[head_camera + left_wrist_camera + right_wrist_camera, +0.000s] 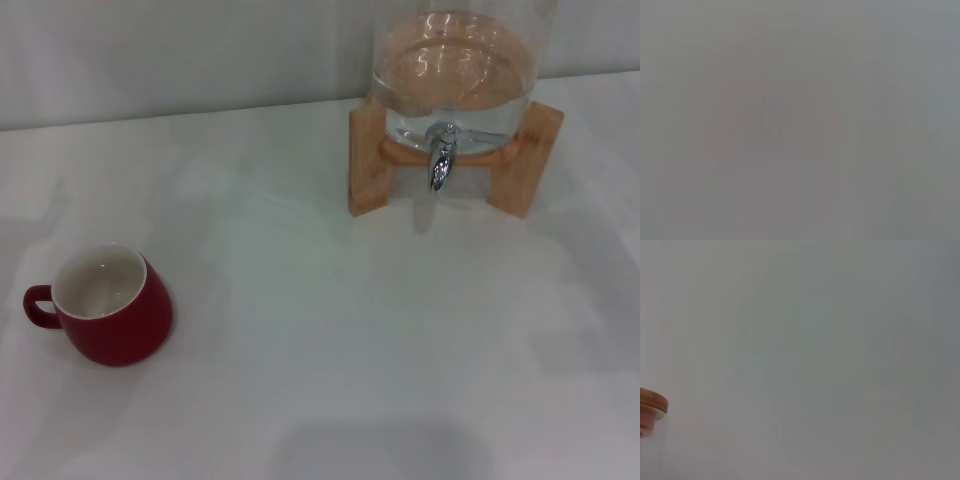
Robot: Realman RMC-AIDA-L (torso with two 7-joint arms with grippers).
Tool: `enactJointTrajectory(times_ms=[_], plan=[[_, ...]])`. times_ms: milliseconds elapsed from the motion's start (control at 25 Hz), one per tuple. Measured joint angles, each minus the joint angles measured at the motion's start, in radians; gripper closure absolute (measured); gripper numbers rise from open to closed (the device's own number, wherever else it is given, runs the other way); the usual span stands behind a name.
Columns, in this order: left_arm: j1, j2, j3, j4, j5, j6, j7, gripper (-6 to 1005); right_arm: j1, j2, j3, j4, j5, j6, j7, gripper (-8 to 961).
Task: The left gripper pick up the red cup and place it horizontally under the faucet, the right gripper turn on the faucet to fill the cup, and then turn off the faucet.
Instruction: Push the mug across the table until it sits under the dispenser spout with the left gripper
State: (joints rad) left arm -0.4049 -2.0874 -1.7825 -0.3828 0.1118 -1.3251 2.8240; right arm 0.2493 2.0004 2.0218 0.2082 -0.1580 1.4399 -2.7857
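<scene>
Standing upright on the white table (330, 340): one red cup (110, 307), near-left, mouth up, handle toward the left edge. One chrome faucet (441, 160), spout down, on one glass dispenser (455, 70) in one wooden stand (455, 165), far-right, well apart. Between them, bare tabletop. Neither gripper visible; claw states cannot be told.

One red cup (112, 306), one faucet (441, 160), one glass dispenser (455, 65), seemingly one wooden stand (367, 160).
</scene>
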Motion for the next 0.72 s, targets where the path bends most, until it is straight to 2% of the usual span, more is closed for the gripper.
enactJointTrajectory(times_ms=[360, 720], plan=[[0.027, -0.004, -0.004, 0.002, 0.000, 0.001, 0.000, 116, 0.000, -0.002, 0.000, 0.001, 0.000, -0.006, 0.000, 350], [0.071, -0.015, 0.004, 0.100, -0.038, -0.036, -0.006, 114, 0.009, -0.002, 0.000, 0.000, 0.000, -0.031, 0.001, 350]])
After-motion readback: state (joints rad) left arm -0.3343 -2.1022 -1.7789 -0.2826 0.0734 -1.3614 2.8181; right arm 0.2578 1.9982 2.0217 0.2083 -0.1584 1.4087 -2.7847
